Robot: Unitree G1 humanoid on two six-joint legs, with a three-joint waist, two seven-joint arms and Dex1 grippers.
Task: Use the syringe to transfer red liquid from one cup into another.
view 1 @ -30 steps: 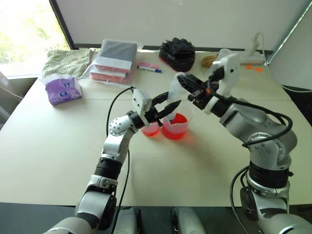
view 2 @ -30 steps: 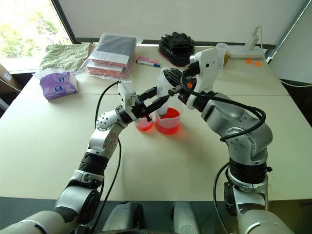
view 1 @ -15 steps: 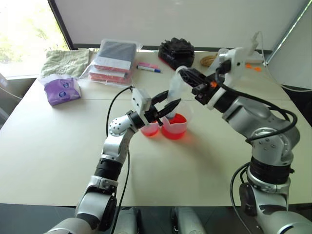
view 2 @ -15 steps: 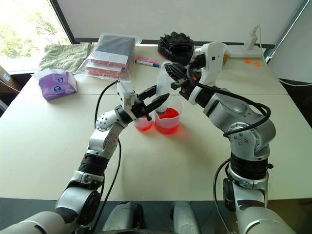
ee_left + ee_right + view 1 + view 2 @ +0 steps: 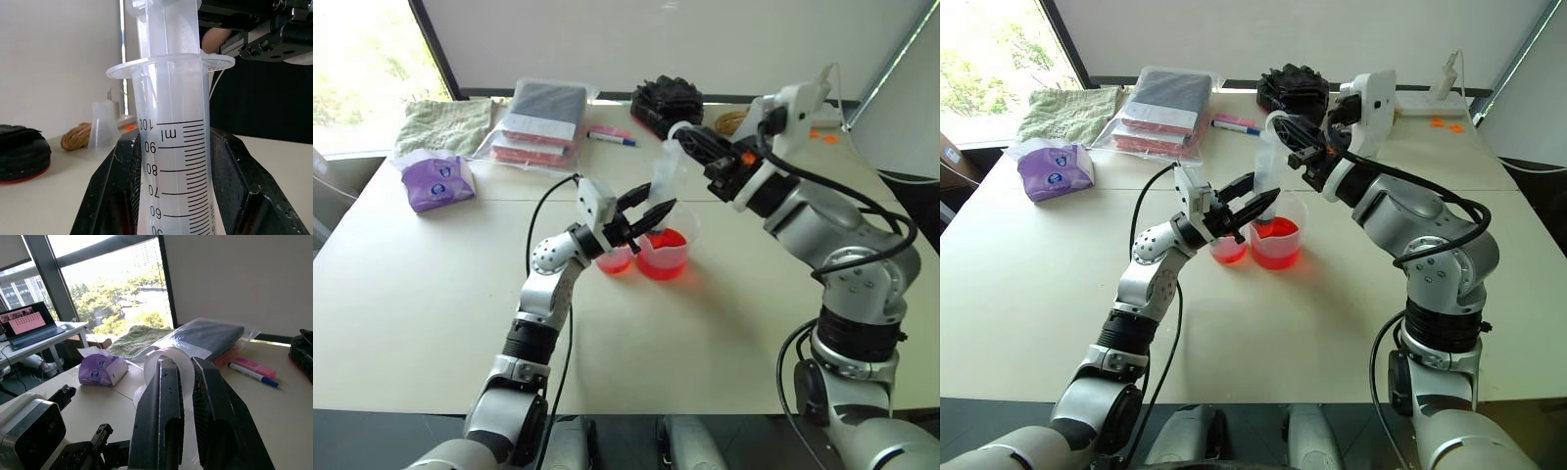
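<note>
Clear plastic syringe point(image 5: 1267, 168) stands mid-frame over the wide cup point(image 5: 1276, 244), tip dipping towards the red liquid point(image 5: 1276, 238). My left gripper point(image 5: 1252, 205) clamps the barrel; my right gripper point(image 5: 1285, 137) pinches the plunger top. If I pull off-axis, the barrel may slip and tip the 2 cups, including the narrow cup point(image 5: 1229, 251).

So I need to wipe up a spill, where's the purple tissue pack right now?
The purple tissue pack lies near the table's far left edge in the left eye view, just in front of the green towel and left of the bagged stack.
</note>
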